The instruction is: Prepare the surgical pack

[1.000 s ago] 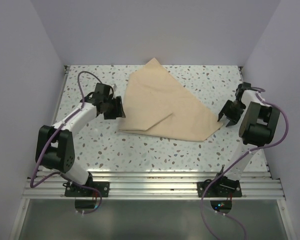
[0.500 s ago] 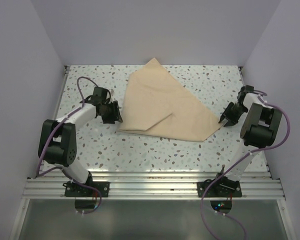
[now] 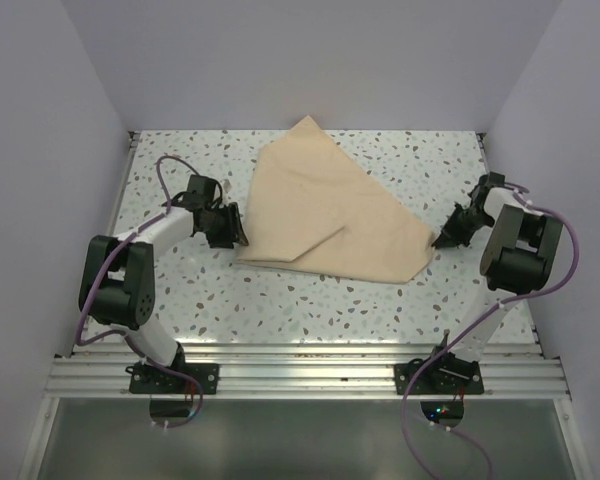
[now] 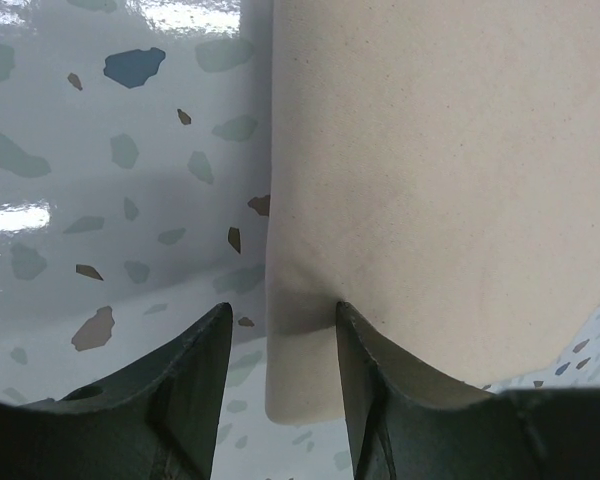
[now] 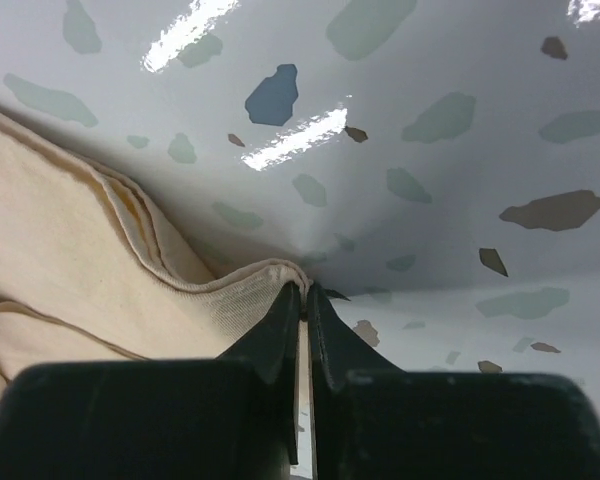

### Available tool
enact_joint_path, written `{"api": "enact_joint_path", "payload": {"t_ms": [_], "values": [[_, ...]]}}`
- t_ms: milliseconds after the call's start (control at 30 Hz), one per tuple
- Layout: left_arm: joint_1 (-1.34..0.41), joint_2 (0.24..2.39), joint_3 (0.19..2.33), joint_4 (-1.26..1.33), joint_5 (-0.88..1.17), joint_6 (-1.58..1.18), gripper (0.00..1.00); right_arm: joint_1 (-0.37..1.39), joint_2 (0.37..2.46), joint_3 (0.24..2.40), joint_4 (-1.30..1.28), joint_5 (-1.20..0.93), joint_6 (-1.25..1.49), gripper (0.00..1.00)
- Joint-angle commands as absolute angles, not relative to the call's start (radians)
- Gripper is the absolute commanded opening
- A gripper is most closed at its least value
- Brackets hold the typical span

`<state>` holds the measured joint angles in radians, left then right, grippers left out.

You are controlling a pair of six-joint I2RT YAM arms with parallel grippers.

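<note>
Worktop point(image 3: 180, 290) left: the left gripper point(image 3: 237, 234) stands released, straddling the near-left corner of the surgical pack point(image 3: 320, 210). This folded tan wrap lies centre, long axis far-left to near-right, apex pointing away. The right gripper point(image 3: 441, 241) pinches its right corner.

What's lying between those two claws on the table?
Only the surgical pack, a folded tan sheet, lies between the left gripper and the right gripper; the top view shows it.

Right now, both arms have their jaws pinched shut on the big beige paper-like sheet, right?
Only the right arm has them shut on the big beige paper-like sheet; the left wrist view shows the left arm with jaws open, straddling its edge.
</note>
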<state>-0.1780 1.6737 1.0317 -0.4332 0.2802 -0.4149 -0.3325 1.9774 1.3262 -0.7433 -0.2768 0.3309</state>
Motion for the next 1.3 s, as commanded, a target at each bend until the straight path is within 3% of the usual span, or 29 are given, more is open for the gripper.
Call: {"api": "enact_joint_path", "payload": {"t_ms": [0,267,400,833,1033,1267], "values": [[-0.172,1.690,1.016,-0.390,0.313,-0.399,0.49,-0.295,1.999,1.324,-0.701,-0.282,0.327,0.00],[-0.172,1.664,0.996,-0.376,0.319,-0.408,0.49,-0.109,1.839,1.580,-0.889,-0.252,0.342,0.00],[-0.172,1.649,0.994,-0.374,0.310,-0.414,0.50,0.075,1.844,1.739,-0.942,-0.278,0.396,0.00],[-0.176,1.674,0.988,-0.354,0.345,-0.454,0.50,0.503,2.104,2.216,-0.867,-0.276,0.518,0.00],[-0.192,1.692,0.989,-0.342,0.348,-0.474,0.50,0.577,2.242,2.391,-0.824,-0.299,0.545,0.00],[-0.195,1.700,1.006,-0.350,0.331,-0.469,0.50,0.618,2.287,2.388,-0.726,-0.292,0.592,0.00]]}}
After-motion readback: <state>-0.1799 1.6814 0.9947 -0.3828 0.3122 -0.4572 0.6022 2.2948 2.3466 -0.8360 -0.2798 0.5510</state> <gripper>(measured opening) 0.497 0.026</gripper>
